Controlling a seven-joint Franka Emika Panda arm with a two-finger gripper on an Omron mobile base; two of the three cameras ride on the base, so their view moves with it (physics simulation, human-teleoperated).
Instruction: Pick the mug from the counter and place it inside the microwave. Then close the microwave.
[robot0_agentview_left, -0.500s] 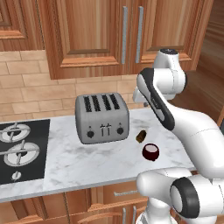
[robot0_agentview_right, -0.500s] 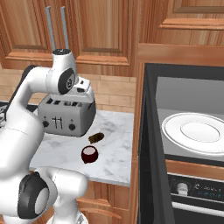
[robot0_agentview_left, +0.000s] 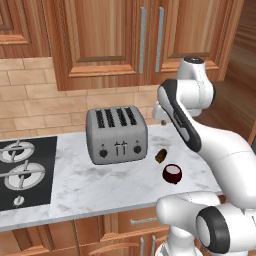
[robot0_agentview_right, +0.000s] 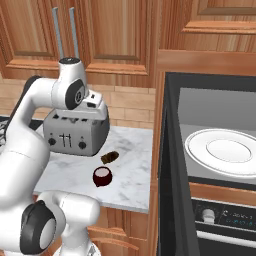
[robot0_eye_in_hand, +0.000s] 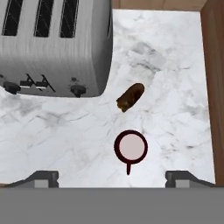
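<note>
A: Counter (robot0_eye_in_hand: 175, 57)? Mug (robot0_eye_in_hand: 130, 147)?
B: White veined marble, smooth; mug was dark red, glossy, paler inside.
A: Toaster (robot0_agentview_left: 116, 135)? Cabinets (robot0_agentview_left: 105, 45)?
B: Brushed grey metal; cabinets were warm polished wood.

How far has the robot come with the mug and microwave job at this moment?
Done: nothing, though the microwave already stands open, its white plate bare. In hand: the open pincer hangs above the mug, which sits on the counter beside a brown lump. Left: grasping, placing inside, closing the door.
</note>
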